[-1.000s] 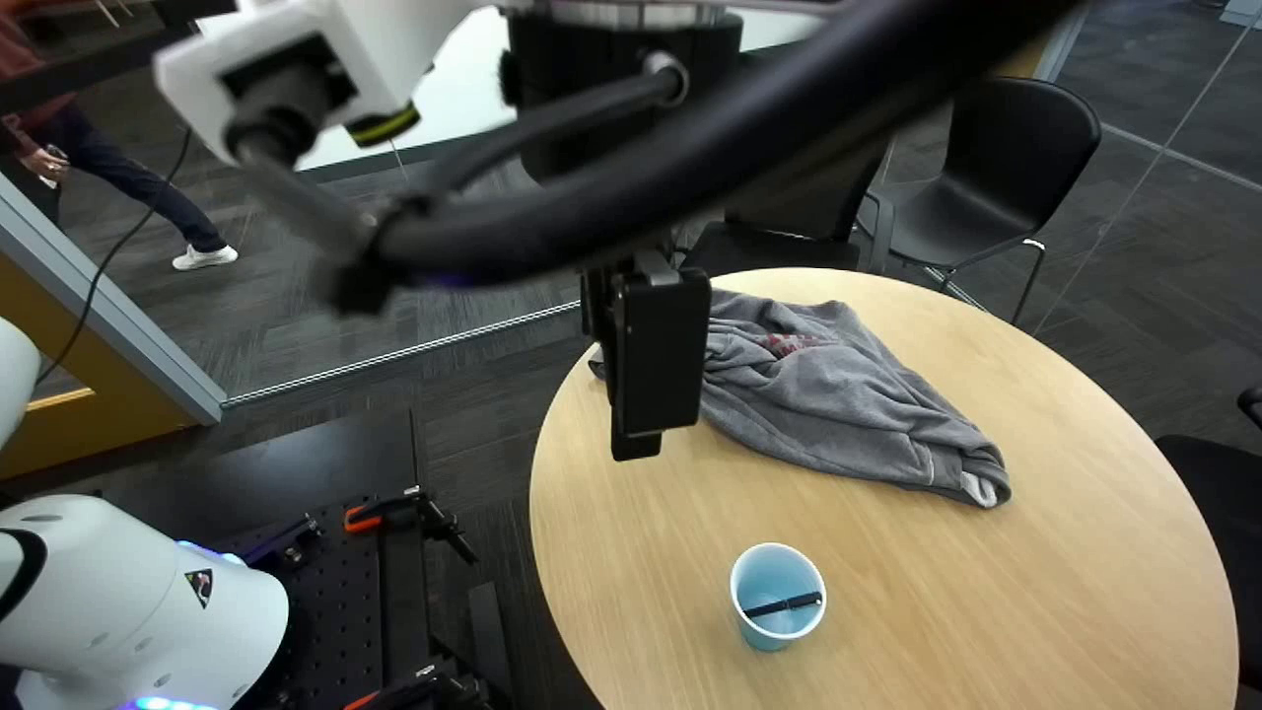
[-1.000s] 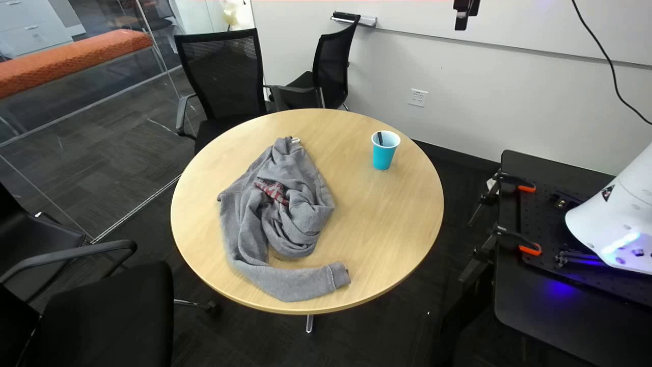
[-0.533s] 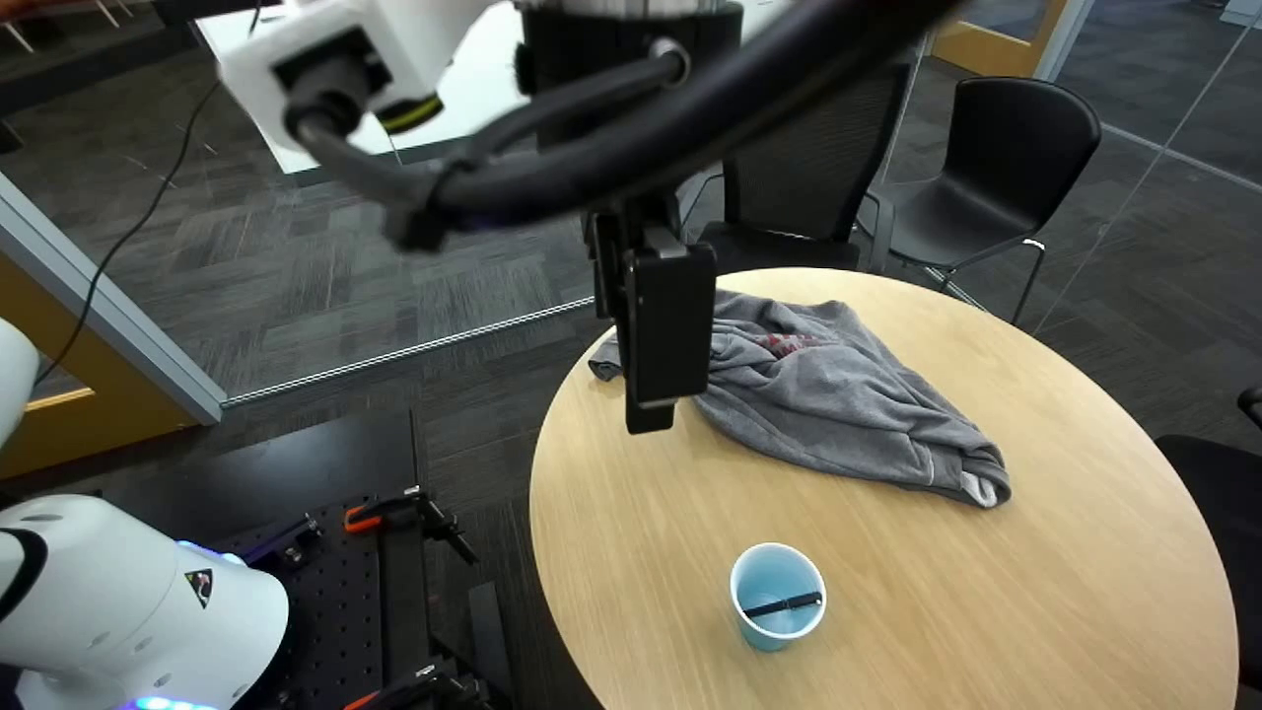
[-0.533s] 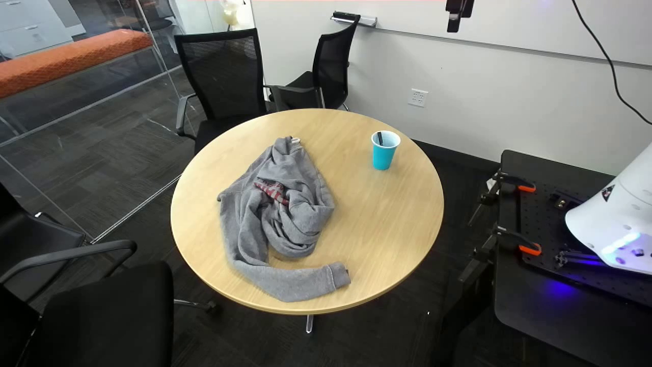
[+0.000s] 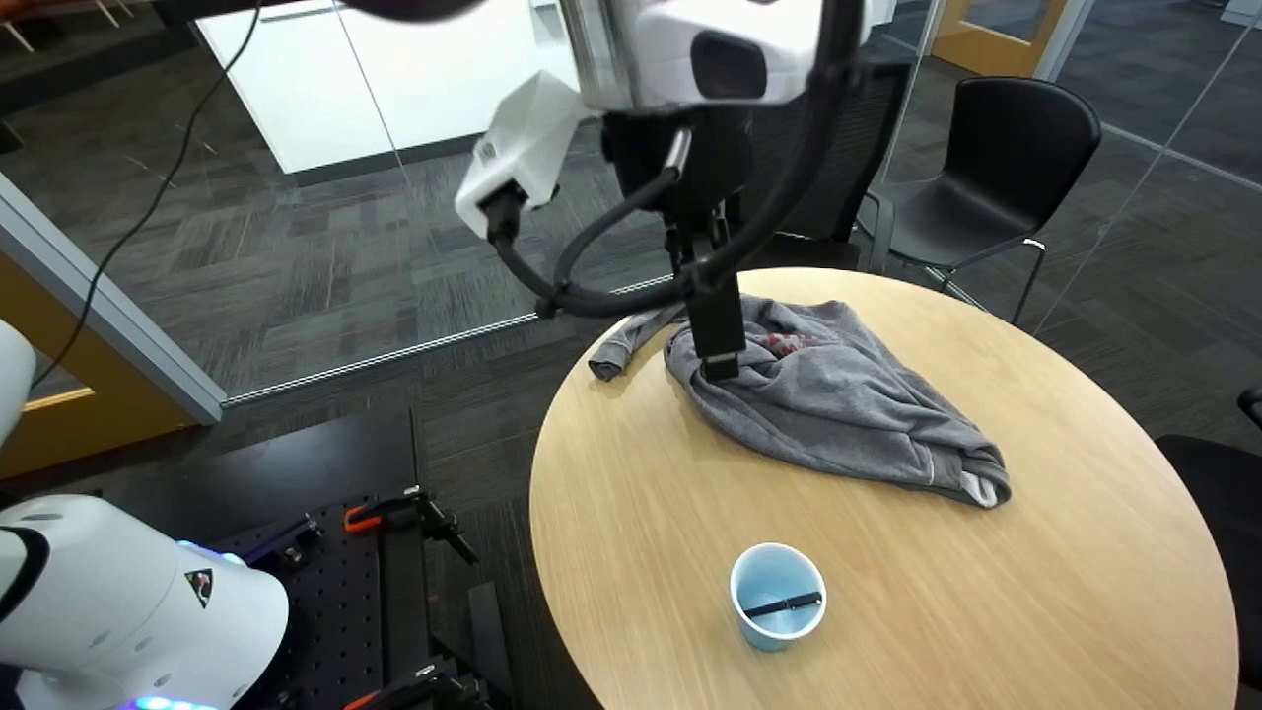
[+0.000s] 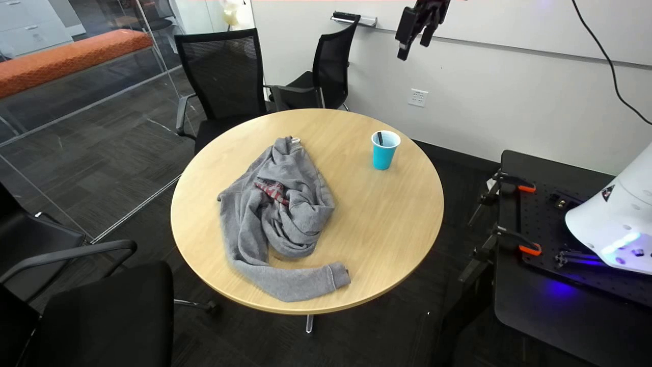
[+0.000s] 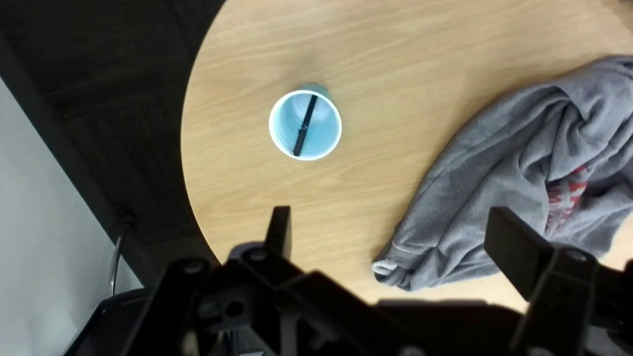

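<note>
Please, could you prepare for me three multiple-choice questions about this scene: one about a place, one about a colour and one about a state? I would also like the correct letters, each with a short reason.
1. Where is the black pen?
A) On the grey garment
B) Under the table
C) Inside the cup

2. What colour is the outer wall of the cup?
A) Blue
B) Orange
C) Black

3. In what state is the gripper?
A) Shut and empty
B) Open and empty
C) Shut on the grey garment

Right letters:
1: C, since the wrist view looks down into the cup and shows the pen within its rim.
2: A, since the blue wall shows plainly in an exterior view.
3: B, since the wrist view shows its jaws wide apart, gripping nothing.
</note>
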Motion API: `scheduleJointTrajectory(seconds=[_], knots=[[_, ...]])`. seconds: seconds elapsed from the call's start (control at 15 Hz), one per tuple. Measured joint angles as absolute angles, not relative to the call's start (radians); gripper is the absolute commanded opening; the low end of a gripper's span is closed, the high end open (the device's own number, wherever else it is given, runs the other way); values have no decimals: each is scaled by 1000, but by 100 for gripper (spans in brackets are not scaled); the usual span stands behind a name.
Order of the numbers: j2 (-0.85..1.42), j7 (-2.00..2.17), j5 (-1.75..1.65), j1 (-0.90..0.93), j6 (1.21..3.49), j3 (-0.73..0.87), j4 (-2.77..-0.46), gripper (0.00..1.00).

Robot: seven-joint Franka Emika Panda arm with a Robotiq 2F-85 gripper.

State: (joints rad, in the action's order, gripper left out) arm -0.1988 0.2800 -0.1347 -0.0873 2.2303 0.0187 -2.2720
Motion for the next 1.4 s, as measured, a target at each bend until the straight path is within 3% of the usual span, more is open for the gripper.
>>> scheduleJointTrajectory(seconds=[0.53,1.0,1.4], knots=[[-67,520,-283,-137,2693,30,-2427,100],[56,719,-623,-182,2888,93,-2429,100],[201,762,-712,-184,3001,131,-2385,100]])
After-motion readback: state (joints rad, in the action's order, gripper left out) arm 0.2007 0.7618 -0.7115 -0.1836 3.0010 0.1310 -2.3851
